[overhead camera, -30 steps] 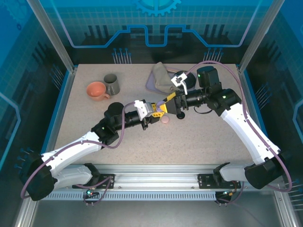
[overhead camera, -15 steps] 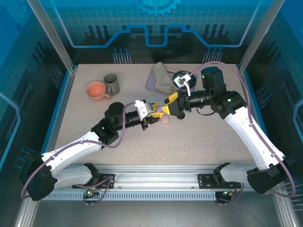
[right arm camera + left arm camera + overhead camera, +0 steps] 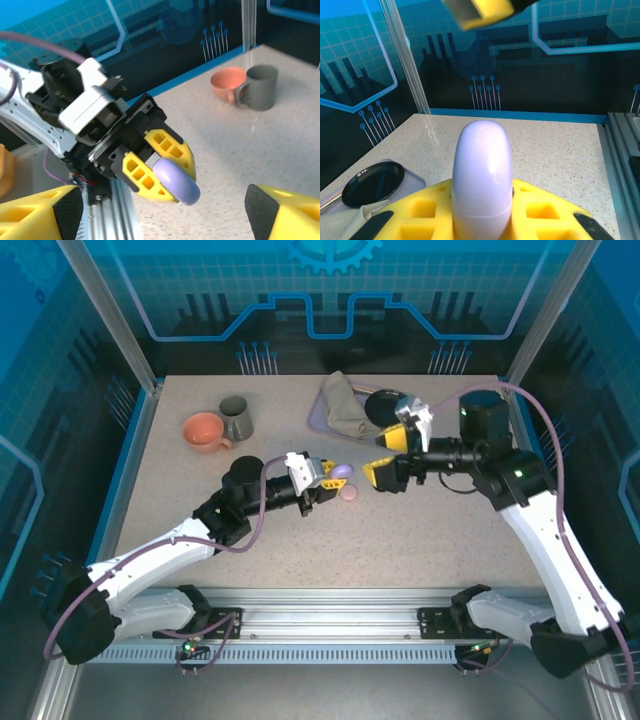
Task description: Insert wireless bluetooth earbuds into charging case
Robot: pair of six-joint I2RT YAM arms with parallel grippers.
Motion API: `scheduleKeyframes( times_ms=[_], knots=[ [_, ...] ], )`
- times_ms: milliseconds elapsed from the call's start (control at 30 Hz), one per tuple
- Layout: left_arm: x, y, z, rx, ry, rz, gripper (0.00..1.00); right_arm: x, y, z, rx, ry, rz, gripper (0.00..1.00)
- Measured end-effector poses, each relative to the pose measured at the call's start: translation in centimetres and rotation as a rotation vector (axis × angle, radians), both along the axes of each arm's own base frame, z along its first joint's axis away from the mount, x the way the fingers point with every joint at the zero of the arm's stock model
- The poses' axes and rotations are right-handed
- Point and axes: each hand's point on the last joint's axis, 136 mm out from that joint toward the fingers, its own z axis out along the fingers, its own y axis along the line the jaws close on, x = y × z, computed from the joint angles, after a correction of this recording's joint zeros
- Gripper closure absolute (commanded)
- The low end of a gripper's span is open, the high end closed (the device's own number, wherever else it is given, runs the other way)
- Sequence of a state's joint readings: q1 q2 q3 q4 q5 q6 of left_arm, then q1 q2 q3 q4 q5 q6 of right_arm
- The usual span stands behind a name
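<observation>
Lilac charging case (image 3: 342,471): pinched in my left pincer (image 3: 336,477), jutting rightward toward my right pincer (image 3: 380,457), which is spread wide just beyond it.

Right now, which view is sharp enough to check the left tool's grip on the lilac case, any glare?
Top external: even light, no glare, but the lilac case in the left tool is tiny. Left wrist: case sharp with a faint sheen; a finger of the right tool is blurred at the top edge. Right wrist: motion-blurred, the gripping fingers look soft.
</observation>
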State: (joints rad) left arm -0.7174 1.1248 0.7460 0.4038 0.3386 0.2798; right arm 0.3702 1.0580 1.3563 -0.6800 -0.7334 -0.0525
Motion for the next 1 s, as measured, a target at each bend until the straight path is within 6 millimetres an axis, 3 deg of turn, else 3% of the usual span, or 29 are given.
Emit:
scheduleKeyframes(
  times_ms=[167, 333, 467, 633, 1000],
  knots=[
    [-0.4, -0.2, -0.1, 0.009, -0.010, -0.027, 1.00, -3.0, -1.1, -0.6, -0.069, -0.270, 0.082, 0.12],
    [-1.0, -0.4, -0.1, 0.016, -0.026, -0.060, 1.00, -4.0, -0.8, -2.1, -0.165, -0.457, 0.195, 0.15],
    [-1.3, -0.4, -0.1, 0.019, -0.032, -0.079, 1.00, -3.2, 0.3, -3.9, -0.239, -0.508, 0.263, 0.28],
    [-1.6, -0.5, -0.3, 0.032, -0.038, -0.093, 1.00, -2.2, 1.7, -5.9, -0.310, -0.521, 0.316, 0.32],
    [-1.8, -0.5, -0.6, 0.043, -0.034, -0.109, 1.00, -0.2, 3.2, -6.6, -0.323, -0.497, 0.331, 0.42]
  ],
)
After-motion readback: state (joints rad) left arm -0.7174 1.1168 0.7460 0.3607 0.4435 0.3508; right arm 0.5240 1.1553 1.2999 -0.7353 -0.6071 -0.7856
